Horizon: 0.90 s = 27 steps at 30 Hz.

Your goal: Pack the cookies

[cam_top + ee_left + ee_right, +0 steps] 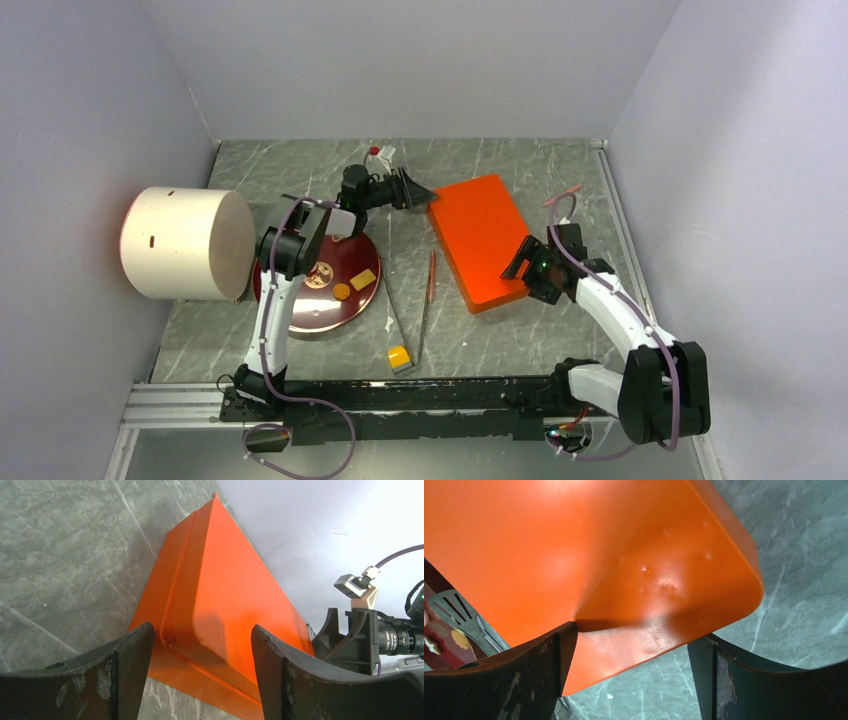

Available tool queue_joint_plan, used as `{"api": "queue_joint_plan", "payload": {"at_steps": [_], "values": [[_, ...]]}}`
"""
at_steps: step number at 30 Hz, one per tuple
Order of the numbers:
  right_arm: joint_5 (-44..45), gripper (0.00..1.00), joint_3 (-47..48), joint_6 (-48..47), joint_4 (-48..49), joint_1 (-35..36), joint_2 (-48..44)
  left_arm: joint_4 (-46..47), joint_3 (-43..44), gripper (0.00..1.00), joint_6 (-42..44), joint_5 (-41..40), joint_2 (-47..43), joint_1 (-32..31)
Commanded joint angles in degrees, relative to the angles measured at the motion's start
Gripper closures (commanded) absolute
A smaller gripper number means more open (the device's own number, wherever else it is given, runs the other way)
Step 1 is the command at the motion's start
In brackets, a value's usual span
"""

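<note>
A few cookies (341, 291), orange, yellow and brown, lie on a dark red plate (300, 320) at the left. One yellow cookie (460, 639) shows at the left edge of the right wrist view. An orange box (480, 240) lies flat mid-table. My left gripper (413, 190) is open at the box's far left corner, and the box (220, 580) shows between its jaws (200, 630). My right gripper (522, 263) is open at the box's near right side. Its jaws (634, 637) straddle an edge of the box (599, 545), and the left fingertip (566, 635) touches it.
A big white cylinder (185, 243) lies at the left beside the plate. Metal tongs and thin pink sticks (430, 290) lie between plate and box. The tongs' yellow-orange joined end sits near the front rail. A small red object (374, 151) is at the back.
</note>
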Motion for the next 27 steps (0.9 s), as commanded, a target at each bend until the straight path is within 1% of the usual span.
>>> {"api": "queue_joint_plan", "payload": {"at_steps": [1,6,13,18,21,24,27], "values": [[1.0,0.17,4.9,-4.2,4.8,-0.1,2.8,3.5,-2.0,0.27,-1.1,6.3,-5.5,-1.8],[0.4,0.17,9.4,-8.8,4.7,0.0,7.1,3.4,-6.4,0.3,-1.4,7.2,-7.8,-1.8],[-3.3,0.17,15.7,-14.4,4.2,-0.1,13.6,7.3,-15.7,0.34,-3.3,7.7,-12.4,-2.8],[-3.8,0.17,18.5,-15.6,4.5,-0.1,16.9,4.1,-20.1,0.34,-0.5,6.9,-16.3,-3.5],[-3.2,0.17,19.7,-16.0,4.7,0.0,18.1,-1.8,-20.7,0.33,3.2,5.2,-18.4,-3.3],[-2.1,0.17,20.7,-16.9,4.6,-0.2,19.3,-11.3,-19.2,0.29,9.5,1.3,-20.3,-3.0],[-1.6,0.17,21.2,-17.5,4.5,-0.5,20.1,-18.5,-17.0,0.25,12.8,-2.9,-21.4,-2.3]]}}
